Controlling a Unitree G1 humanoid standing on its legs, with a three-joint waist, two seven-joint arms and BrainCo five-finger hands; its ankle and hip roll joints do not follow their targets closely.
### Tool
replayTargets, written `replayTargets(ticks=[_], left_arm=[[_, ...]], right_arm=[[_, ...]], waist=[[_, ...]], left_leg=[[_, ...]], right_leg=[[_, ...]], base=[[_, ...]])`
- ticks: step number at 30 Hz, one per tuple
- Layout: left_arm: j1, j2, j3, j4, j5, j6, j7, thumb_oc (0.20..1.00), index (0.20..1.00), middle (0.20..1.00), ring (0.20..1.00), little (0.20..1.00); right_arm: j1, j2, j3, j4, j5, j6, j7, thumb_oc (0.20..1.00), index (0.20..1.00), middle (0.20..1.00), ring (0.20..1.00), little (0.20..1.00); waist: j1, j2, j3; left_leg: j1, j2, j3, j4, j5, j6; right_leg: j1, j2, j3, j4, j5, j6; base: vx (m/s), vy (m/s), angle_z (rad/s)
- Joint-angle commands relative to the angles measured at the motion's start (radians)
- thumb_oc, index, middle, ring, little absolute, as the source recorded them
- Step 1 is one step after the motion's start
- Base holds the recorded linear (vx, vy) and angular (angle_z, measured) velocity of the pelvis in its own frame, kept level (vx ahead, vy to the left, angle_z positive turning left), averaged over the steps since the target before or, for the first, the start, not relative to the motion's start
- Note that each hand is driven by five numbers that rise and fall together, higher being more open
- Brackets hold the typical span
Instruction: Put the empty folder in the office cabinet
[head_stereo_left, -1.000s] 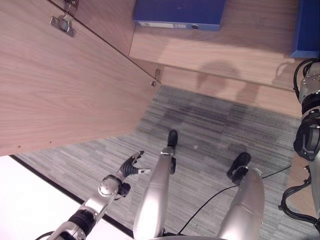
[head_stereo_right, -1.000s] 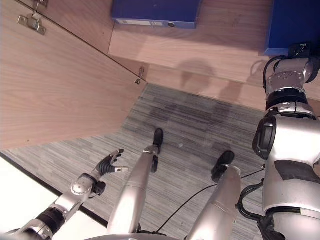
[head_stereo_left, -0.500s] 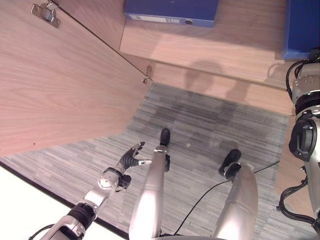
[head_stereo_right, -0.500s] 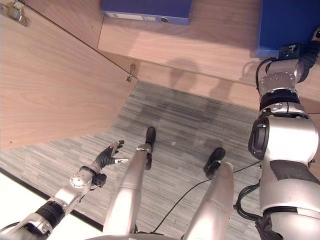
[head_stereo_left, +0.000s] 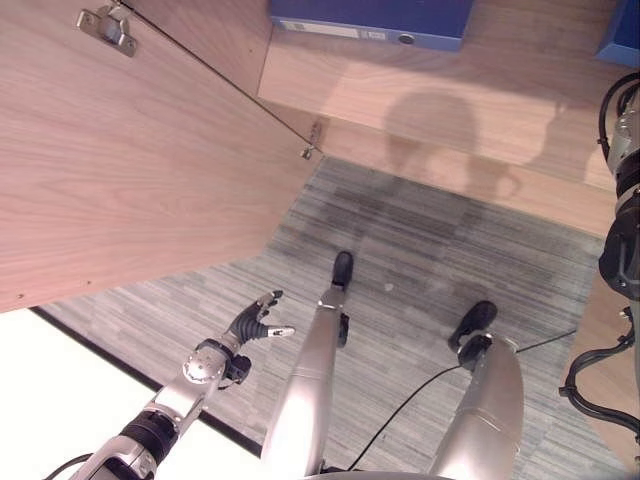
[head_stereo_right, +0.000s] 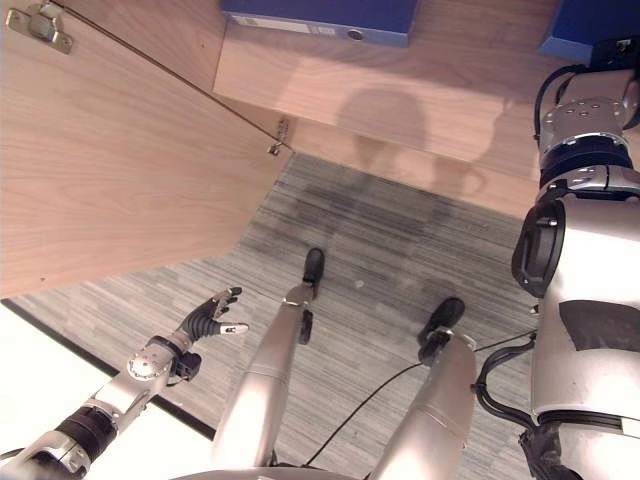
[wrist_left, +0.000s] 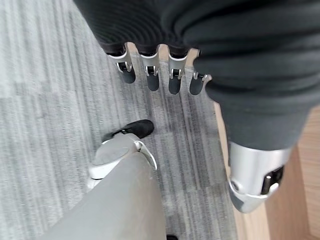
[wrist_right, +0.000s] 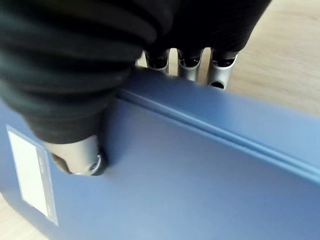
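Note:
My right hand is shut on a blue folder: its fingers hook over the far edge and the thumb presses the near face, beside a white label. In the eye views this folder shows at the upper right, over the wooden cabinet shelf, just past my right arm. My left hand hangs low on the left above the carpet, fingers relaxed and holding nothing.
A second blue folder lies flat on the shelf further left. The open cabinet door, with a metal hinge, stands on the left. Grey striped carpet covers the floor in front.
The whole view has shifted a little. The folder in my right hand has moved further in over the shelf, towards the upper right. My left hand has hardly moved.

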Motion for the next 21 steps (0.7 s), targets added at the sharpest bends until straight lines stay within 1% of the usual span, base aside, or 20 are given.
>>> replayTargets(ticks=[1,3,6,15,20,21], left_arm=[[0.041,0.045,-0.034,-0.008,-0.004,-0.021,-0.031,1.0,1.0,1.0,1.0,1.0],[0.039,0.046,-0.039,-0.009,-0.003,-0.02,-0.033,1.0,1.0,1.0,1.0,1.0],[0.033,0.048,-0.053,-0.03,0.003,-0.018,-0.028,1.0,1.0,1.0,1.0,1.0],[0.013,0.055,-0.063,-0.082,-0.003,-0.025,-0.015,1.0,1.0,1.0,1.0,1.0],[0.018,0.06,-0.066,-0.097,-0.003,-0.022,-0.014,1.0,1.0,1.0,1.0,1.0],[0.017,0.06,-0.067,-0.099,-0.002,-0.021,-0.014,1.0,1.0,1.0,1.0,1.0]], right_arm=[[-0.201,-0.147,0.21,-0.176,-0.125,-0.01,0.104,0.2,0.2,0.2,0.2,0.2],[-0.203,-0.149,0.211,-0.165,-0.127,-0.008,0.103,0.2,0.2,0.2,0.2,0.2],[-0.178,-0.143,0.196,-0.141,-0.133,0.012,0.104,0.2,0.2,0.2,0.2,0.2],[-0.12,-0.102,0.157,-0.102,-0.14,0.043,0.111,0.2,0.2,0.2,0.2,0.2],[-0.121,-0.099,0.163,-0.084,-0.148,0.061,0.114,0.2,0.2,0.2,0.2,0.2],[-0.125,-0.098,0.168,-0.078,-0.152,0.067,0.115,0.63,0.63,0.63,0.63,0.63]], waist=[[0.028,0.005,-0.061],[0.028,0.008,-0.061],[0.025,0.023,-0.049],[0.021,0.059,-0.026],[0.02,0.066,-0.021],[0.018,0.066,-0.019]], left_leg=[[0.105,0.002,-0.014,0.036,-0.22,0.004],[0.104,0.002,-0.014,0.037,-0.22,0.005],[0.086,-0.004,-0.016,0.058,-0.221,0.006],[0.057,-0.016,-0.007,0.038,-0.205,0.007],[0.043,-0.016,-0.009,0.034,-0.196,0.007],[0.039,-0.015,-0.01,0.035,-0.194,0.007]], right_leg=[[0.098,0.07,0.056,-0.025,-0.118,0.04],[0.097,0.068,0.056,-0.023,-0.12,0.039],[0.074,0.062,0.067,0.0,-0.12,0.045],[0.02,0.051,0.091,0.021,-0.118,0.05],[0.0,0.051,0.1,0.03,-0.118,0.05],[-0.004,0.052,0.102,0.032,-0.117,0.051]], base=[[0.0,0.0,0.0],[0.02,-0.001,0.0],[0.03,0.0,0.0],[0.0,0.0,0.0],[0.0,0.0,0.0],[0.0,0.0,0.0]])
